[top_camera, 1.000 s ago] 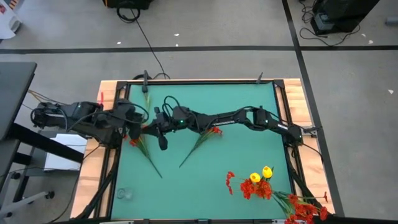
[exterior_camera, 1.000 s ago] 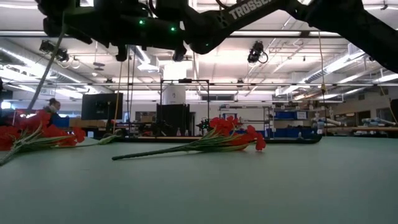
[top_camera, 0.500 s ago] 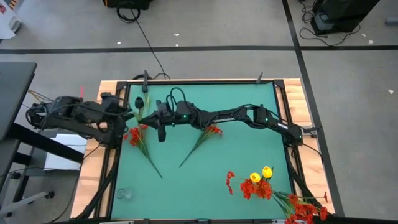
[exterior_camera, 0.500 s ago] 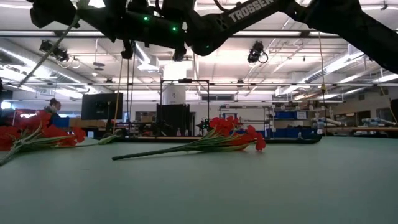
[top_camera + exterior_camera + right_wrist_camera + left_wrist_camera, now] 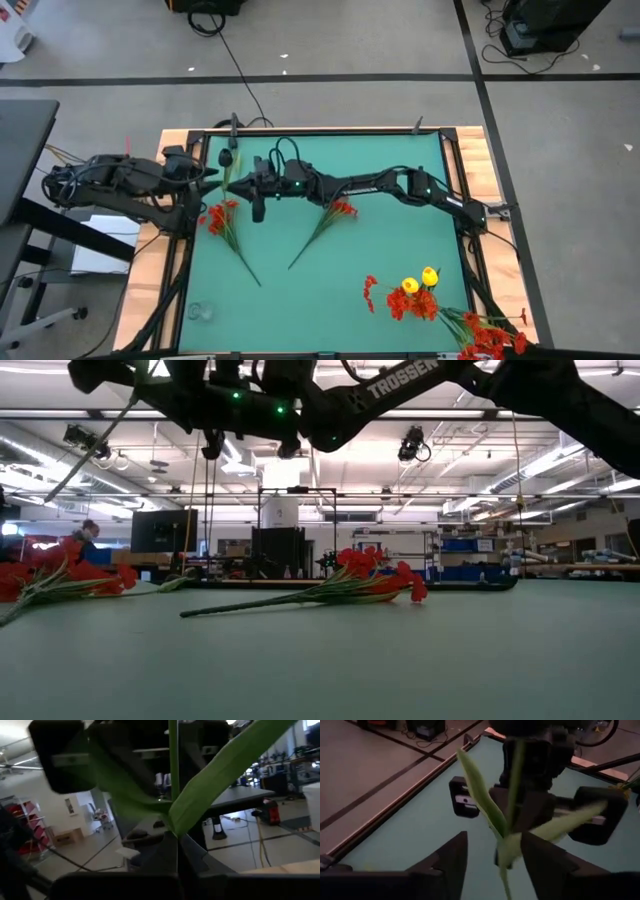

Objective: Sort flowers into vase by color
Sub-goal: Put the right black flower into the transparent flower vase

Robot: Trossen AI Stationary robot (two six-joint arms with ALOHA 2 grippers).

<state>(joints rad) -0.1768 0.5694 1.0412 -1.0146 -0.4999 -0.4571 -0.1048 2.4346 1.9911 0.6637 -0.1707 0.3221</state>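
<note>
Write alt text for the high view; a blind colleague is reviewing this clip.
Two end effectors meet over the green table's far left part, the right shut on a green stem beside the left. Two red flowers lie just nearer; a red-and-yellow bunch fills the near right corner.

Green table mat, floor cable

- Green table mat is looking matt and smooth, like felt or rubber; its pale wood border is showing raw grain
- Red flowers are reading as cloth petals on plastic stalks
- Arm casings are appearing matt black plastic
</note>
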